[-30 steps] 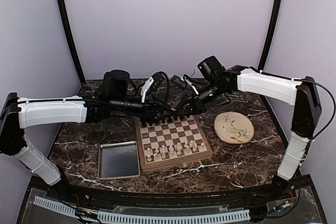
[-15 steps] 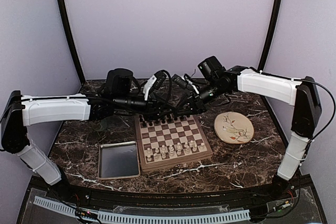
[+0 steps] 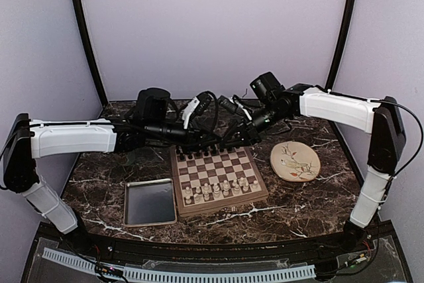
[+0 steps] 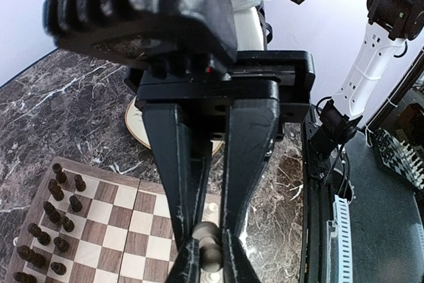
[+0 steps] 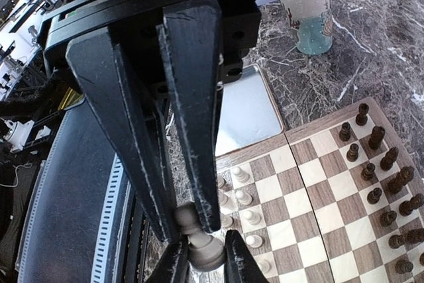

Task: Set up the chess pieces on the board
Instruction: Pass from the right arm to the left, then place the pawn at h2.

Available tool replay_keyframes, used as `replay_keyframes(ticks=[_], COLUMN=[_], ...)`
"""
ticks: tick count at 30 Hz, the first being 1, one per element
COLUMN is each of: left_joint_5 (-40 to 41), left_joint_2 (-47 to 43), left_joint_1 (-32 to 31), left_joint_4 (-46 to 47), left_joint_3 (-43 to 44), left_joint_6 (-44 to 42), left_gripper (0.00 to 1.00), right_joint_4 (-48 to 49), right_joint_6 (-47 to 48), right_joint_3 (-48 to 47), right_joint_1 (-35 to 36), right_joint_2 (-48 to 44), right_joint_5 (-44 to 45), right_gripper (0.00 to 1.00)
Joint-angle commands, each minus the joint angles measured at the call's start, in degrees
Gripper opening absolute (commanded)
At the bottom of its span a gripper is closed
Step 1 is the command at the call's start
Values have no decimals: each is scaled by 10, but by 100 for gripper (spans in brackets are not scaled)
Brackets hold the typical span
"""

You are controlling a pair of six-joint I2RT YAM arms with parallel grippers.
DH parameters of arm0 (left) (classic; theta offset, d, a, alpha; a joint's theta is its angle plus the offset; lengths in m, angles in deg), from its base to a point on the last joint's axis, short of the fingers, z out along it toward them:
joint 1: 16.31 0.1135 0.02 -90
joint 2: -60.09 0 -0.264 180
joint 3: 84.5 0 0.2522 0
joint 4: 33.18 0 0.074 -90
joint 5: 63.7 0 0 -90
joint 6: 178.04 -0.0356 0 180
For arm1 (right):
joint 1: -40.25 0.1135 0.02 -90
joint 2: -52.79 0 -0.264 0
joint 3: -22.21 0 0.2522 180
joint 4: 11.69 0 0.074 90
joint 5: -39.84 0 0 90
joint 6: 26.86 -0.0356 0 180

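Observation:
The board [image 3: 222, 204] lies mid-table, with dark chess pieces [image 3: 212, 152] on its far rows and cream ones [image 3: 218, 190] on its near rows. Above the far edge my two grippers meet tip to tip. In both wrist views one pale pawn-shaped piece [image 5: 204, 248] is between the fingertips. My right gripper [image 5: 187, 220] is opening around its head. My left gripper [image 4: 209, 233] is shut on the same piece [image 4: 211, 251]. In the top view the left gripper [image 3: 220, 142] and right gripper [image 3: 233, 140] hide the piece.
A grey metal tray [image 3: 150, 202] sits left of the board. A round floral plate [image 3: 295, 161] lies to its right. A mug [image 5: 306, 8] stands on the marble at the far left. Cables hang above the board's back edge.
My left arm has stayed beside the right gripper, and its jaws have closed on the piece held there. The right arm has hardly moved.

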Motion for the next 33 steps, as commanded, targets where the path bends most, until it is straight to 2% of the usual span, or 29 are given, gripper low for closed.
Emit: replay_keyframes(ticks=[1,3,4,6,11,15,19,23,26,33], left_joint_5=[-20,-20,-19,-14,-6,12,26,55,86,137], left_joint_2=[12,21,28,41,85,125,170,220,253,321], left_joint_1=[0,0,0,0,-3,-21,-47,-73,-90,-112], left_joint_4=[-4,-14,-21,-40,-96,-153,-196,-254,-293,-359], left_joint_3=[23,34,41,56,102,150,204,272,316,394], left_joint_6=[1,-4,-9,-17,-43,-87,-120,-160,-185,-216], left_gripper=[9,8,8,8,7,7,7,7,7,7], right_joint_4=[-14,-30,-37,-39,-74,-86,-49,2,37,51], right_joint_6=[34,47,50,54,94,114,75,30,16,22], right_joint_3=[10,18,27,56,122,166,191,231,260,274], right_joint_1=[-3,-9,-12,-28,-91,-182,-244,-253,-253,-253], right_joint_2=[-32,-42,-48,-68,-110,-157,-171,-174,-186,-192], right_joint_5=[13,40,56,78,110,122,171,247,254,261], right_gripper=[26,36,46,51,53,54,54,53,53,53])
